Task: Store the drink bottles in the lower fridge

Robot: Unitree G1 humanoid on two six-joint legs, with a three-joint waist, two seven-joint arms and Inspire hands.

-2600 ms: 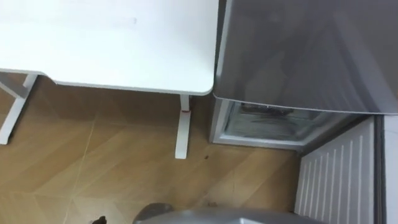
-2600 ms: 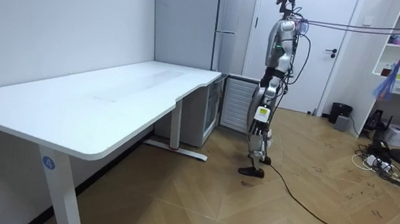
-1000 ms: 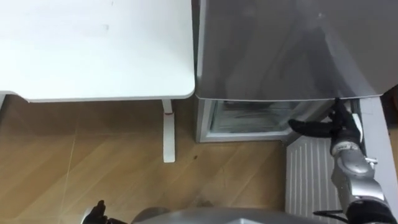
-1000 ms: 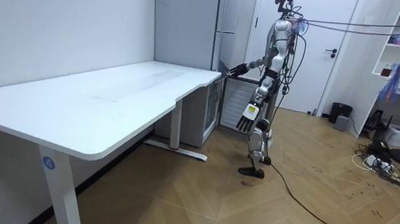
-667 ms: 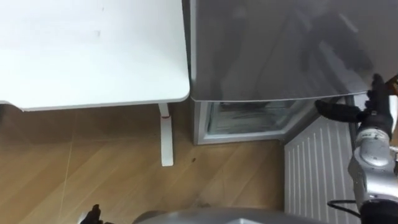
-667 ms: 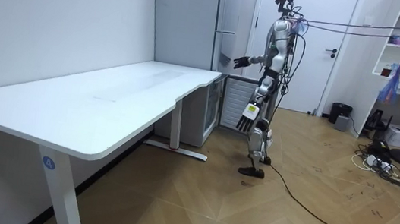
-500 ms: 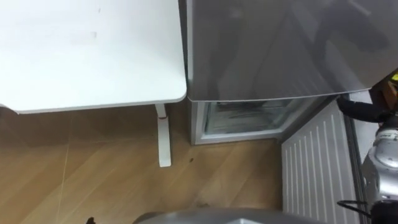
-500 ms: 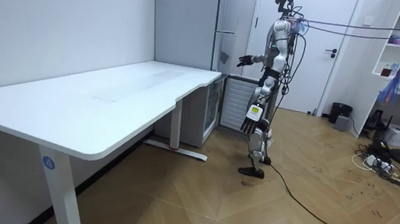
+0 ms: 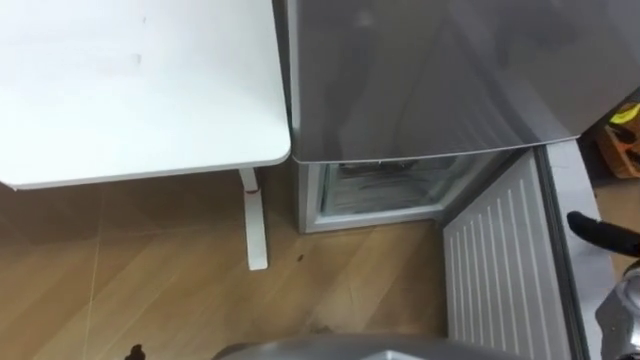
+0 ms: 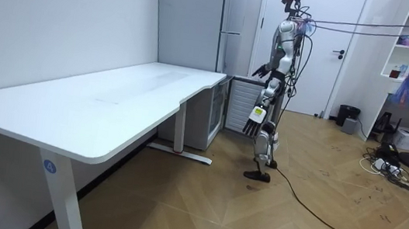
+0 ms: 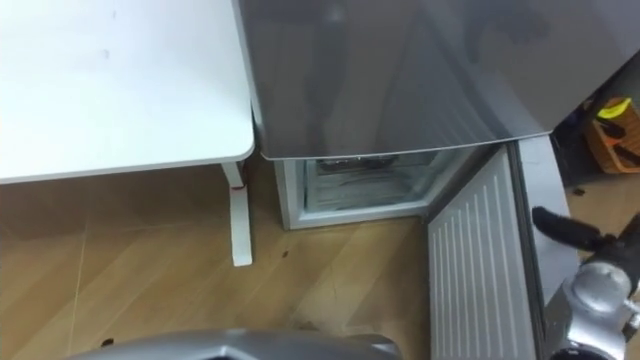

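I am holding the robot directly in front of the fridge (image 10: 240, 17). Its lower door (image 9: 495, 265) is standing wide open at the fridge's right, and the lower compartment (image 9: 385, 187) is lying exposed beneath the closed grey upper door (image 9: 430, 70). The right hand (image 9: 598, 232) is hovering just right of the open door's edge, fingers straight and carrying nothing. The left hand (image 10: 253, 123) is hanging at the robot's side, fingers spread, likewise carrying nothing. I cannot tell where the drinks are standing. I am treating closing the lower door as the step in hand: bring the right hand round to its outer side and push it shut; the compartment is sitting at the fridge's foot, close to the floor. The white tabletop (image 9: 140, 90) is butting against the fridge's left side, with its leg (image 9: 255, 228) planted near the compartment's left corner. An orange box (image 11: 612, 132) is sitting beyond the fridge's right side, so both flanks are looking tight to me.
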